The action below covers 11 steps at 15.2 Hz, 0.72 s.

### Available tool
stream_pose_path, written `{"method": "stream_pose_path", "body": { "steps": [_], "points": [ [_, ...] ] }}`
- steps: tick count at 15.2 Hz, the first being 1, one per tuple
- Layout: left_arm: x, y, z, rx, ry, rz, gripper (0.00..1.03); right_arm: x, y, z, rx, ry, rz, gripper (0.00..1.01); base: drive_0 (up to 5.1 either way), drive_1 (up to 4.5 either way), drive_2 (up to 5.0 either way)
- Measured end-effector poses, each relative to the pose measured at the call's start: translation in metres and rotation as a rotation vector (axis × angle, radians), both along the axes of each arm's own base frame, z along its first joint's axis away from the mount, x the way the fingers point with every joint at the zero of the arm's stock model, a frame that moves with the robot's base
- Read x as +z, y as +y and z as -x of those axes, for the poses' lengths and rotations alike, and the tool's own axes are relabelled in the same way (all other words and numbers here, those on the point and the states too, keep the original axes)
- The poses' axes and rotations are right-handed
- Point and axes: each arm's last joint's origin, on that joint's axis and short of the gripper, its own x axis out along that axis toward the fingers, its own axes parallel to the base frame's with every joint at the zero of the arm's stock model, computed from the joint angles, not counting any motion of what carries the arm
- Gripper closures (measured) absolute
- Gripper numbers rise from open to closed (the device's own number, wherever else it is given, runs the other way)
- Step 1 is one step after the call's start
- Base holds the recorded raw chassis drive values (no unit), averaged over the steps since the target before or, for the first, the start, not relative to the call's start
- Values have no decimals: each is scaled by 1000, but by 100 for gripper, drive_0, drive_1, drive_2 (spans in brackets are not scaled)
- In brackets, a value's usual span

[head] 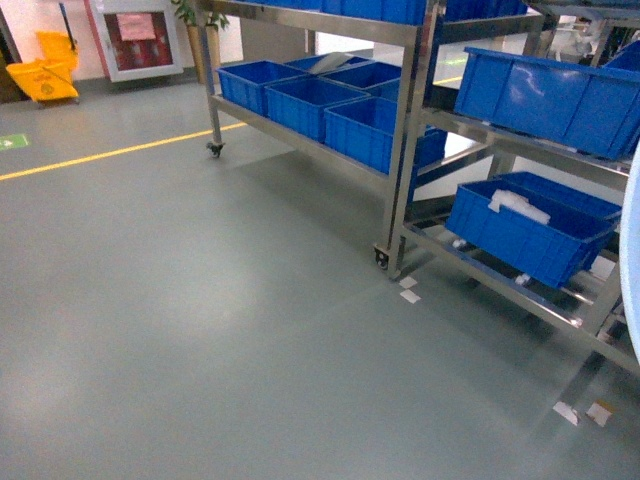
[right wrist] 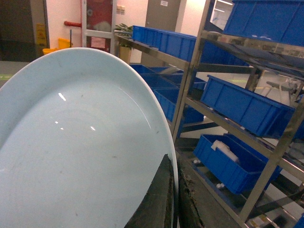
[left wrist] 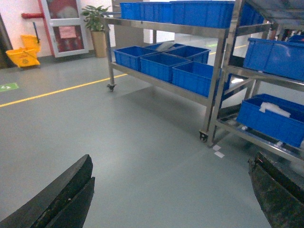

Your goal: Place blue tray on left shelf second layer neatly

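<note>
1. While the right gripper (right wrist: 175,199) pinches its rim, the blue tray (right wrist: 71,152) fills most of the right wrist view, tilted on edge, with one dark finger (right wrist: 159,199) lying across its inner face and the other behind the rim; the jaws are closed on that rim.
2. Seen from the head camera, only a pale sliver of the tray (head: 630,250) shows at the right edge of the view, in the air and touching no rack.
3. Beyond the tray stands the left shelf (head: 400,130), a steel rack on castors; its second layer (head: 300,135) carries a row of dark-blue crates (head: 310,100), and something pale lies in one of the far crates, too small to identify.
4. Just to the right of it stands a second steel rack (head: 520,150) with tilted tiers; a lower blue crate (head: 530,230) there holds white items (head: 520,205).
5. The left gripper (left wrist: 171,194) hangs over the grey floor (head: 200,330), its two dark fingers (left wrist: 61,199) far apart at the bottom corners of the left wrist view, jaws wide and empty.
6. Scraps of white tape (head: 408,290) lie on the floor by the rack feet.
7. A yellow line (head: 110,155) crosses the floor toward the far wall, where a yellow mop bucket (head: 45,70) and a potted plant (left wrist: 97,23) stand.
</note>
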Motion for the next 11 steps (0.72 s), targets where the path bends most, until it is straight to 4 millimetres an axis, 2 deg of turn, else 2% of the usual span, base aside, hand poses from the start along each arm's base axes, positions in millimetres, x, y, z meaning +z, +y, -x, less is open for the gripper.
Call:
{"method": "stream_pose_path", "body": {
  "steps": [3, 11],
  "points": [
    [0, 0, 0, -2, 3, 0, 5, 0, 0, 0, 0, 3, -1, 99, -126, -126, -126],
    [0, 0, 0, -2, 3, 0, 5, 0, 0, 0, 0, 4, -1, 99, 0, 0, 0]
  ]
}}
